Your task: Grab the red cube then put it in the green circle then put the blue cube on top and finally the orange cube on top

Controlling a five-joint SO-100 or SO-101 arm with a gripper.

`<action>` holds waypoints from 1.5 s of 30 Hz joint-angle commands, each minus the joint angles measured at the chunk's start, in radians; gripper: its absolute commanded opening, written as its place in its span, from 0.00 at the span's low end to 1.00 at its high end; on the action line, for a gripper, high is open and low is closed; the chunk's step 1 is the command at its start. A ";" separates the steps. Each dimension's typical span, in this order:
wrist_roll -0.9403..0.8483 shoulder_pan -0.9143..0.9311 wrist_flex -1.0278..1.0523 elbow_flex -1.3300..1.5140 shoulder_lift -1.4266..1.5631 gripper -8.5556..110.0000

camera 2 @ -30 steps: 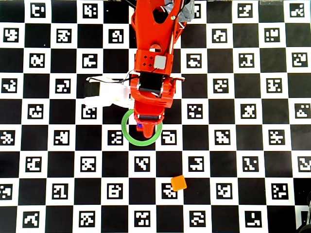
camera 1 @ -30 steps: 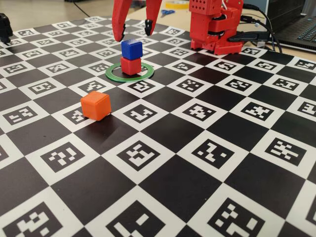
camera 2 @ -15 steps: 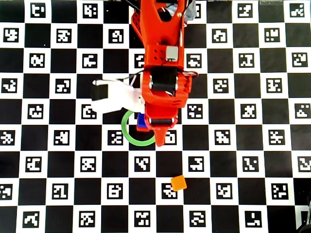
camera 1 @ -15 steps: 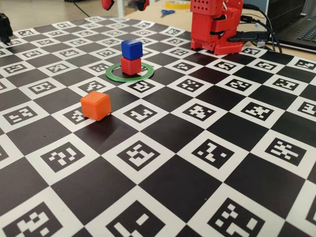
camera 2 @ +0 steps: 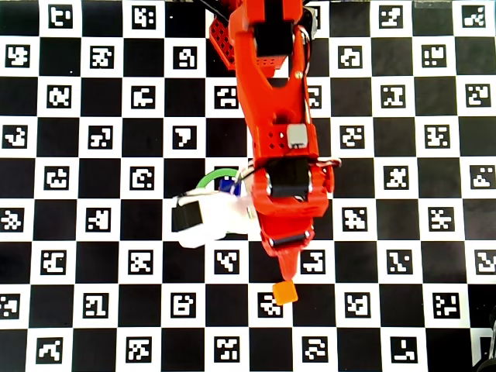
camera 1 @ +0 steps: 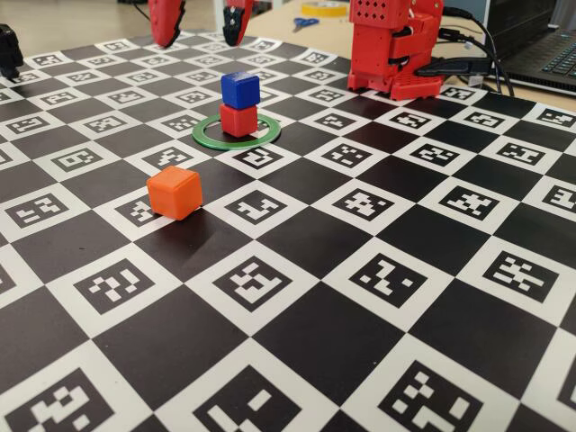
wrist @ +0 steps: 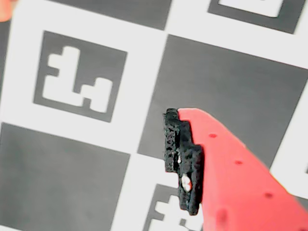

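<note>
On the checkerboard marker mat point(camera 1: 378, 297), two of three storeys are in place: the blue cube point(camera 1: 239, 90) sits squarely on the red cube point(camera 1: 238, 120), and both stand inside the green circle point(camera 1: 236, 131), a thin flat ring lying on the mat. The orange cube point(camera 1: 175, 192) rests alone on the mat, well apart from the stack and nearer the fixed camera.

The red gripper point(camera 1: 200, 36) hangs above the mat with its two fingertips spread and nothing between them — in the fixed view only the tips dip in at the top edge. From overhead, the arm point(camera 2: 275, 116) reaches out over the ring, hiding most of it, and the gripper's pointed nose sits just above the orange cube point(camera 2: 285, 292). The wrist view shows one black-padded finger point(wrist: 183, 159) over bare squares, with a blurred orange patch at the top-left corner that may be the cube.

The step in hand looks to be the last one: fetching the orange cube. The next move calls for lowering the spread jaws astride it, pinching it square, then lifting clear and coming down gently on the blue cube — a narrow perch, where a skewed release could topple the stack.
</note>
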 commanded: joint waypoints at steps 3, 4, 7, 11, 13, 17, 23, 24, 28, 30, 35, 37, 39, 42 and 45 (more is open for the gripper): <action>-0.015 -0.021 -0.023 -0.209 -0.074 0.44; -0.018 -0.025 -0.025 -0.227 -0.094 0.44; -0.018 -0.029 -0.037 -0.281 -0.155 0.44; -0.006 -0.029 -0.055 -0.353 -0.245 0.44; -0.003 -0.029 -0.069 -0.374 -0.284 0.44; 0.011 -0.028 -0.097 -0.414 -0.350 0.44; 0.014 -0.028 -0.107 -0.463 -0.434 0.44; 0.014 -0.026 -0.107 -0.471 -0.443 0.44; 0.017 -0.021 -0.112 -0.483 -0.476 0.44; 0.018 -0.021 -0.112 -0.503 -0.497 0.44; 0.020 -0.023 -0.115 -0.546 -0.541 0.44; 0.020 -0.023 -0.115 -0.560 -0.557 0.44; 0.020 -0.020 -0.118 -0.566 -0.566 0.44; 0.020 -0.014 -0.124 -0.569 -0.575 0.44; 0.020 -0.011 -0.126 -0.583 -0.586 0.44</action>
